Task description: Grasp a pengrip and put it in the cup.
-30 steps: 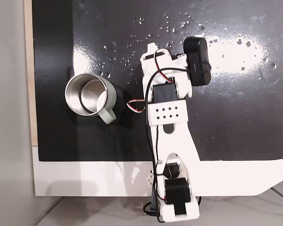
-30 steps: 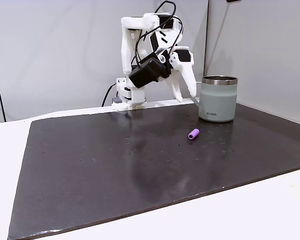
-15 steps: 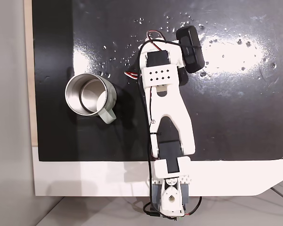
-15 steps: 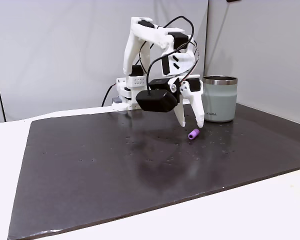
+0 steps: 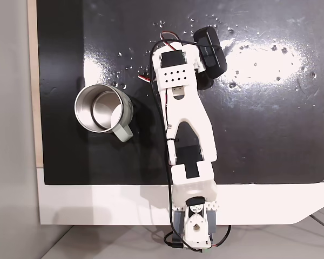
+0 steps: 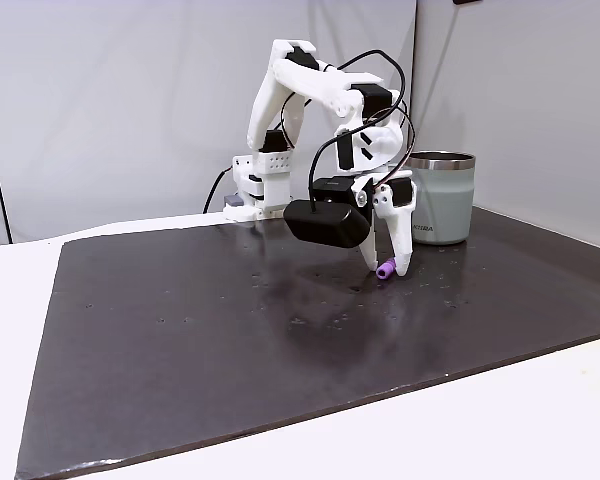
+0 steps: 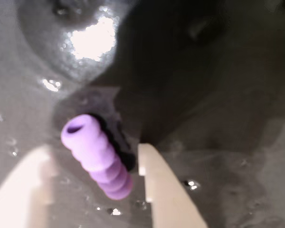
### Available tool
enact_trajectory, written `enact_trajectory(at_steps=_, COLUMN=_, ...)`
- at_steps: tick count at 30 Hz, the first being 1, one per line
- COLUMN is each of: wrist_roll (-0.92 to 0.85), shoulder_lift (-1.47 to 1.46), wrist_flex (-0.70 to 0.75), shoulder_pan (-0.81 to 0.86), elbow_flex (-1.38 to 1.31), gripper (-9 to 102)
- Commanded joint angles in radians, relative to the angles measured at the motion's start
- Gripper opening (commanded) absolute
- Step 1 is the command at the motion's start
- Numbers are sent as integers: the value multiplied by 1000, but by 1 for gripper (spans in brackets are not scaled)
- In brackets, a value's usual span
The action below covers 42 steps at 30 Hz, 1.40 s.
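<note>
Lilac pengrip (image 7: 98,162) between open tool (image 7: 92,183), cup (image 6: 439,198) lettering unreadable

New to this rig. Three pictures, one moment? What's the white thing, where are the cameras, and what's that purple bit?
Yes, one moment seen by three cameras. The white thing is a small robot arm bolted at the edge of a black mat. One fixed camera looks straight down on it, another stands at table height on the far side from the arm's base, and the third rides on the arm's wrist, looking past its two fingers. The purple bit is a pen grip, a short ribbed rubber tube with a hollow end, lying on the mat. The gripper is down at the mat with its jaws open on either side of the grip; nothing is held yet. The steel cup, with a side handle, stands empty nearby; that is where the grip should end up.
</note>
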Motion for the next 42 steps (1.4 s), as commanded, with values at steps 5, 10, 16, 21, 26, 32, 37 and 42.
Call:
enact_trajectory(at_steps=5, wrist_roll=-11, shoulder_lift=-2, wrist_flex=0, shoulder_pan=0, elbow_flex=-44, gripper=0)
enact_trajectory(at_steps=10, wrist_roll=-2, shoulder_lift=54, wrist_flex=26, shoulder_pan=0, elbow_flex=-46, gripper=0)
enact_trajectory(at_steps=16, wrist_roll=40, shoulder_lift=236, wrist_flex=178, shoulder_pan=-21, elbow_flex=-118, gripper=0)
enact_trajectory(at_steps=21, wrist_roll=58, shoulder_lift=371, wrist_flex=351, shoulder_pan=-71, elbow_flex=-255, gripper=0)
enact_trajectory(at_steps=26, wrist_roll=78, shoulder_lift=437, wrist_flex=515, shoulder_pan=-150, elbow_flex=-436, gripper=0)
enact_trajectory(at_steps=32, wrist_roll=124, shoulder_lift=433, wrist_flex=630, shoulder_pan=-295, elbow_flex=-594, gripper=0)
enact_trajectory(at_steps=37, wrist_roll=149, shoulder_lift=425, wrist_flex=669, shoulder_pan=-416, elbow_flex=-614, gripper=0)
enact_trajectory(at_steps=42, wrist_roll=163, shoulder_lift=402, wrist_flex=704, shoulder_pan=-505, elbow_flex=-612, gripper=0)
